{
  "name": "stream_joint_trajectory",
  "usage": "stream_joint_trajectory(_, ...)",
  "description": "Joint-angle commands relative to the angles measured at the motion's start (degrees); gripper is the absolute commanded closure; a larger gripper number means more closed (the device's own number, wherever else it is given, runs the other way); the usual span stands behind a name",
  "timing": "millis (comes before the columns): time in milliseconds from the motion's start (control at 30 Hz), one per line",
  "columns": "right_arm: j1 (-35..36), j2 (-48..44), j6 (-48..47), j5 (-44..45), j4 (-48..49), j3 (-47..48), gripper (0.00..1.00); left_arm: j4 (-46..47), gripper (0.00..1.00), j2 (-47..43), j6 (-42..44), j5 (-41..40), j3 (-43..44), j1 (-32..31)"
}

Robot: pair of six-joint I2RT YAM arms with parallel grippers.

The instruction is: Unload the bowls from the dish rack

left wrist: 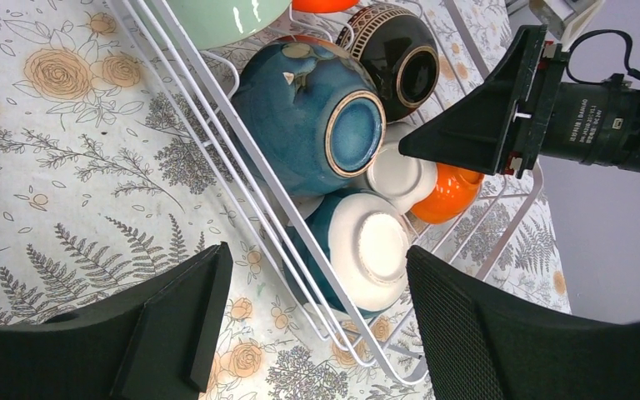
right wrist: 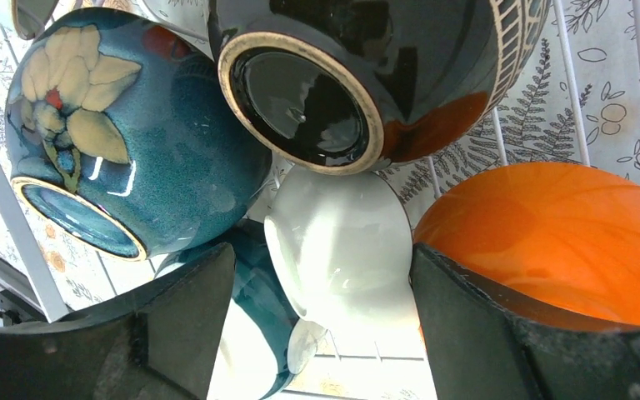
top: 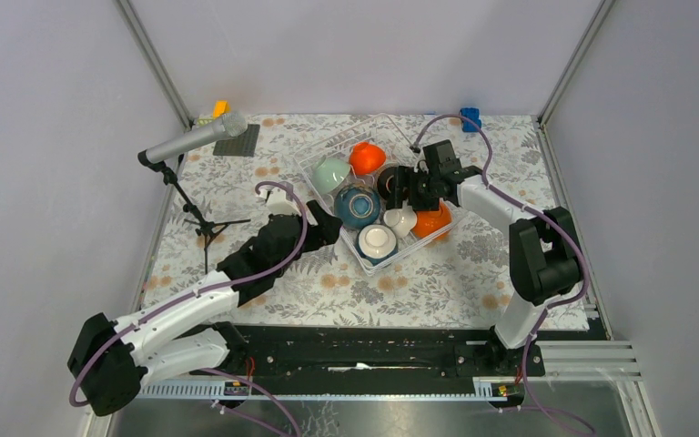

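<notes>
The white wire dish rack sits mid-table and holds several bowls: mint green, orange, dark brown, flowered teal blue, cream-white, a second orange, and a teal one with a white base. My left gripper is open and empty just outside the rack's left wall, facing the white-based bowl. My right gripper is open inside the rack, with the cream-white bowl between its fingers, the orange bowl beside it and the dark brown bowl above.
A microphone on a tripod stand stands at the left. A dark grey baseplate and a yellow block lie at the back left. A blue block lies at the back right. A floral cloth covers the table.
</notes>
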Motion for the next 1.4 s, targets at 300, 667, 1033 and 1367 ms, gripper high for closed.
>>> stream_joint_trajectory(300, 0.22, -5.13, 2.01, -9.26, 2.73, -2.28, 0.29, -0.94, 0.18, -2.66, 1.18, 0.55, 0.58, 0.28)
stream_joint_trajectory(667, -0.13, -4.03, 2.05, -9.65, 3.76, -3.78, 0.48, -0.89, 0.19, -3.90, 0.49, 1.31, -0.65, 0.24)
stream_joint_trajectory(1033, -3.81, -2.11, 5.85, -20.94, 11.43, -6.15, 0.57, -1.09, 0.19, -4.00, 1.51, 1.94, -0.33, 0.28)
stream_joint_trajectory(1367, -5.99, 0.73, 8.30, -28.43, 16.24, -7.38, 0.68, -1.33, 0.19, -4.04, 2.05, 1.95, 0.01, 0.23)
